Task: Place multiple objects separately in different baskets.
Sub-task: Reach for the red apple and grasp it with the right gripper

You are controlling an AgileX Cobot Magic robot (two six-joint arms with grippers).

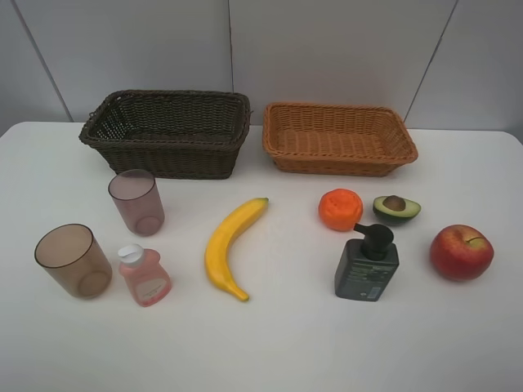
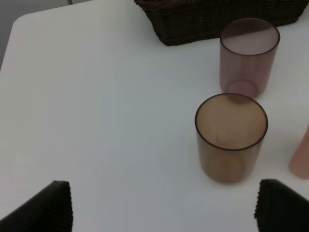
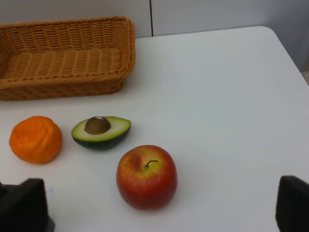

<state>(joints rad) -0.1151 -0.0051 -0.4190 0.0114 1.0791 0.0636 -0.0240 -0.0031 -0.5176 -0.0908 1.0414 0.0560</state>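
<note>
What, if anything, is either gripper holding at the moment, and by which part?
Nothing is held. The left gripper and the right gripper are both open, and every object rests on the white table, untouched.

Soft, even light from above fills the scene brightly, keeping the white table (image 1: 270, 343) uniformly lit and casting only faint, short shadows under the yellow banana (image 1: 230, 245) and the red apple (image 3: 147, 177). The high view is mildly soft throughout. In the left wrist view the dark fingertips (image 2: 46, 208) of the left gripper (image 2: 164, 205) blur at the frame's edge, while the nearer cup (image 2: 231, 137) stays fairly crisp with a dull sheen.
</note>
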